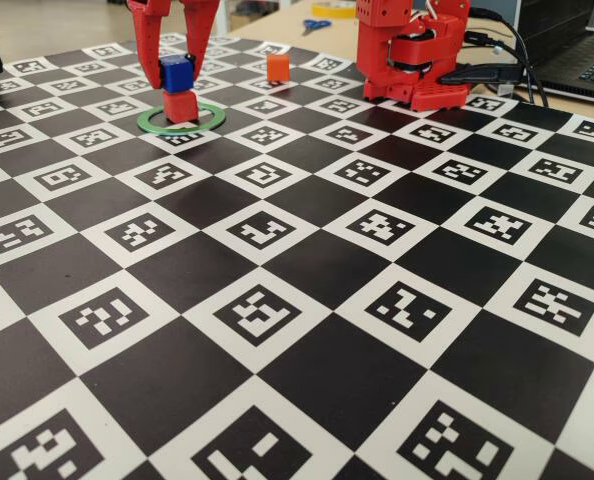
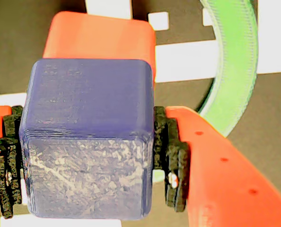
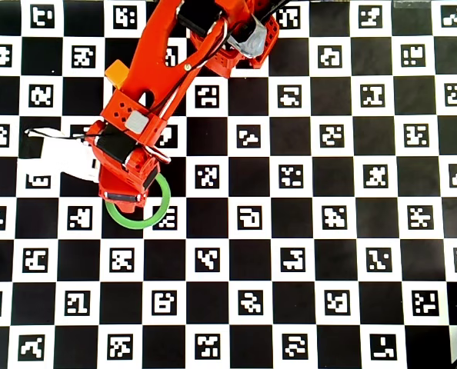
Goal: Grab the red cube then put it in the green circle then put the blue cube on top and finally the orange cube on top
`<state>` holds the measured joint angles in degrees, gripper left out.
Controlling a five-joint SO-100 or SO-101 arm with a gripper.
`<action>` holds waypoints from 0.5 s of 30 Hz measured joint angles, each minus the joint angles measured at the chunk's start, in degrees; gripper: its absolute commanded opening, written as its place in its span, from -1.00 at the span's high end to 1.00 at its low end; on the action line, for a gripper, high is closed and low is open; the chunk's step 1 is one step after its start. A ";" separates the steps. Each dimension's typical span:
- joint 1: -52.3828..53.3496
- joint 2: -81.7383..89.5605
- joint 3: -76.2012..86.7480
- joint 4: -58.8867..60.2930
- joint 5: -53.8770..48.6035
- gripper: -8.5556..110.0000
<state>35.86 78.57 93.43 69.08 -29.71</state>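
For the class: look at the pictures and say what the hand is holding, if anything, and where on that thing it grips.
The hand holds the blue cube, its black pads pressed on two opposite side faces, directly over the red cube.

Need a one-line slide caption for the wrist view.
Gripper holding the matte blue plastic cube just above the red plastic cube, beside the flat green ring.

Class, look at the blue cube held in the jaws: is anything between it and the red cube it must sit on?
Nothing visible. The blue cube, gripped by the gripper, sits directly over the red cube inside the green circle. The orange cube stands apart.
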 measured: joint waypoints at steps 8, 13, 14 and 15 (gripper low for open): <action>0.00 0.00 0.00 0.00 0.00 0.77; 0.00 -0.09 0.18 0.00 0.00 0.62; 0.00 -0.09 0.26 0.00 0.00 0.56; 0.00 -0.09 0.44 0.00 0.00 0.49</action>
<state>35.86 78.49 93.87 69.08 -29.71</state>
